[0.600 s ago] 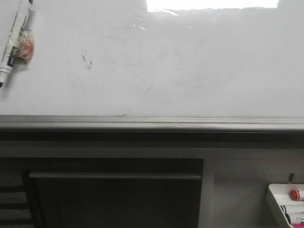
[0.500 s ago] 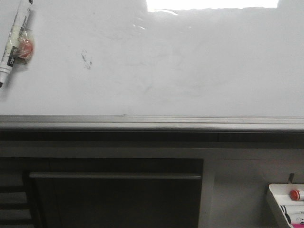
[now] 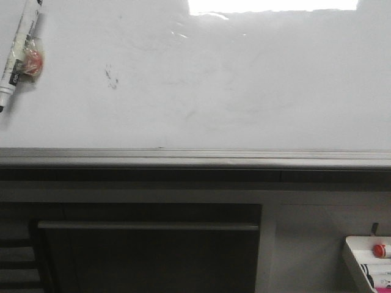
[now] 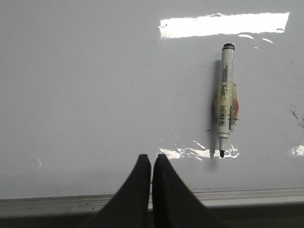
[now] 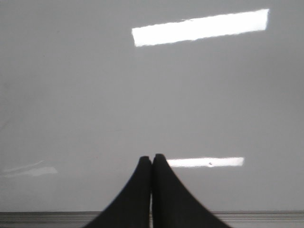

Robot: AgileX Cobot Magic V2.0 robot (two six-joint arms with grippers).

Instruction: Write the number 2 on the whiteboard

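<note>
I'm starting: both pincers, left pincer (image 4: 151,164) and right pincer (image 5: 151,164), pressed together and empty; the marker (image 4: 224,97) on the whiteboard (image 3: 244,91) needs grasping first.

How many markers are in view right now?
4, maybe more. One marker sticks to the whiteboard at its upper left; several markers lie in the tray lower right, partly cut off.

Office or classroom: whiteboard (image 3: 244,91), marker (image 4: 225,99)
</note>
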